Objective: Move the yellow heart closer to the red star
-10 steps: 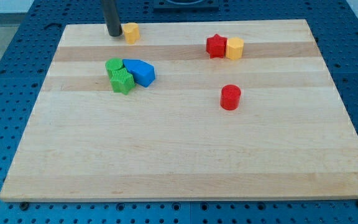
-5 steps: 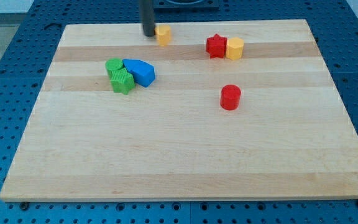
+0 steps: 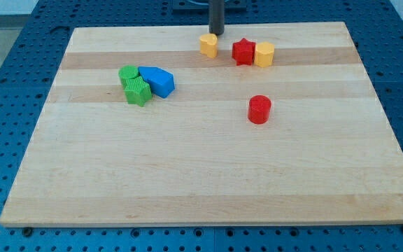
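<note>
The yellow heart (image 3: pixel 208 45) sits near the board's top edge, just left of the red star (image 3: pixel 243 52), a small gap between them. My tip (image 3: pixel 217 33), a bare rod with nothing to open or close, stands just above-right of the heart. To close the gap, I judge it should circle to the heart's left and nudge gently rightward, sparing the star and the yellow hexagon (image 3: pixel 264 54) touching it.

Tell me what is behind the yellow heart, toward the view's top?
My tip stands just behind the yellow heart, slightly to its right. Beyond is the board edge. Nothing there looks covered.

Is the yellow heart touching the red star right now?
Apart. The camera view shows a strip of bare wood between the yellow heart and the red star. My tip sits just above the heart, toward the view's top.
</note>
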Controlling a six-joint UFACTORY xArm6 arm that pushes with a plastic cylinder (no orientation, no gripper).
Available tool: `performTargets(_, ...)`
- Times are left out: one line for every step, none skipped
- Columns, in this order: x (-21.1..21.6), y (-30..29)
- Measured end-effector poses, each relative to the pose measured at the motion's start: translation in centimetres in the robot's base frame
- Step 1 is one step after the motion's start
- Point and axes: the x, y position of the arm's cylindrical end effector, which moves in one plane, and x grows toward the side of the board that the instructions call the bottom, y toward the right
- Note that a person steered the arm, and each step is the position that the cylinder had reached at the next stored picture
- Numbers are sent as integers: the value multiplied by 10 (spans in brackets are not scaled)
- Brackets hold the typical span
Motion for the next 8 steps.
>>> performTargets(26,0)
performTargets(47,0)
performTargets(39,0)
performTargets(12,-13)
performTargets(12,-50)
performTargets(40,-66)
performTargets(51,-50)
performTargets(51,-23)
